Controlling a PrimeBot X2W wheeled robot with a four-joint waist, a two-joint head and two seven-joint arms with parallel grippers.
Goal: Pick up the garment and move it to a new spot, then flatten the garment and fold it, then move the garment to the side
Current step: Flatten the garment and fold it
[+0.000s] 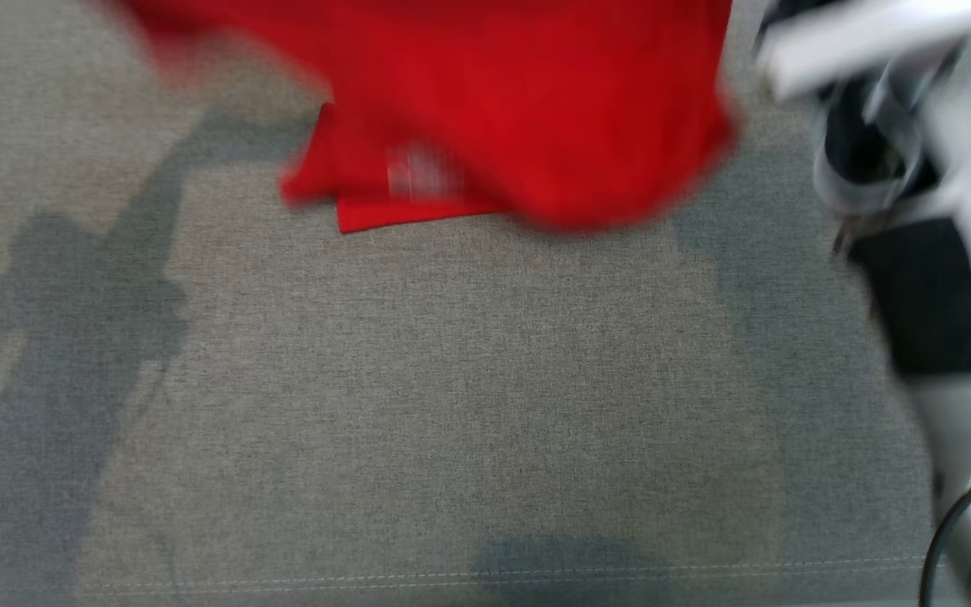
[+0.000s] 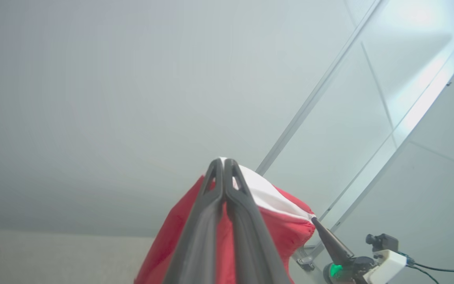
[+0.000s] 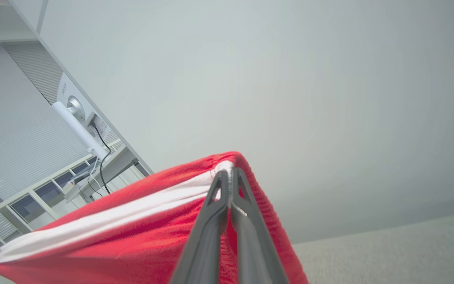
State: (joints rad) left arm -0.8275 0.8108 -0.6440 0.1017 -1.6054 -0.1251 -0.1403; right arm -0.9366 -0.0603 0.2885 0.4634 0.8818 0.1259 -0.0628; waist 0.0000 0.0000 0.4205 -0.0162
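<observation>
Left end effector (image 2: 224,162) and right end effector (image 3: 230,172) each clamp the red fabric garment (image 1: 519,110), seemingly hanging above the grey woven surface (image 1: 452,405).

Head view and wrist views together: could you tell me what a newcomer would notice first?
The red garment shows blurred across the top of the head view, over the grey cloth surface. In the wrist views, the left claw and right claw are each shut on its white band, held up between them.
</observation>
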